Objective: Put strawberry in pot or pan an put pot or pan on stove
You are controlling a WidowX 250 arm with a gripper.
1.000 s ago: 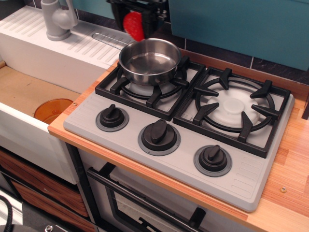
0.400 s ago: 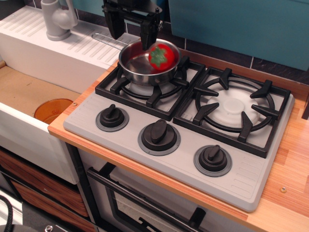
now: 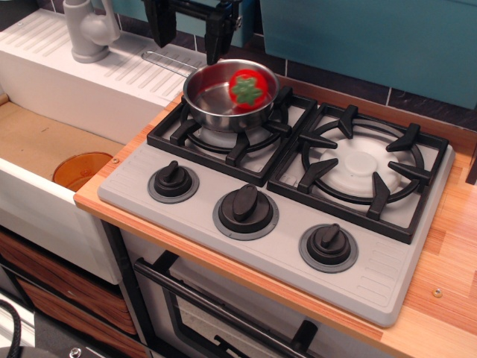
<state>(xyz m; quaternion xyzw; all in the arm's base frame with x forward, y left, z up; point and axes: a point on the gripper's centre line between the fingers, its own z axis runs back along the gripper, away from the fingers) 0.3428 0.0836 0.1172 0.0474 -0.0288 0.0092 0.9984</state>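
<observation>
At the far left a grey plastic toy faucet [image 3: 87,30] stands on the white ribbed drainboard [image 3: 82,78], and below it a translucent orange round dish [image 3: 82,170] lies in the pale sink basin [image 3: 37,142]. Next along the top edge hangs the black robot gripper [image 3: 187,28] — its jaws are spread wide with nothing between them, raised above and just behind the pan's left rim, touching nothing. The small round shiny stainless-steel pan [image 3: 223,104] sits on the black grate of the left burner of the grey two-burner toy stove [image 3: 298,246], its thin wire loop handle [image 3: 165,61] reaching back-left over the drainboard. Inside the pan, toward its right side, lies the glossy red plastic toy strawberry [image 3: 247,87] — green leafy top turned up toward the camera, red body showing around it, with a red glint mirrored in the pan's polished wall. To the right, the second burner's white disc [image 3: 361,161] shows through its grate. Three black knobs [image 3: 246,203] line the stove's front, which rests on the light wooden counter [image 3: 447,283].
</observation>
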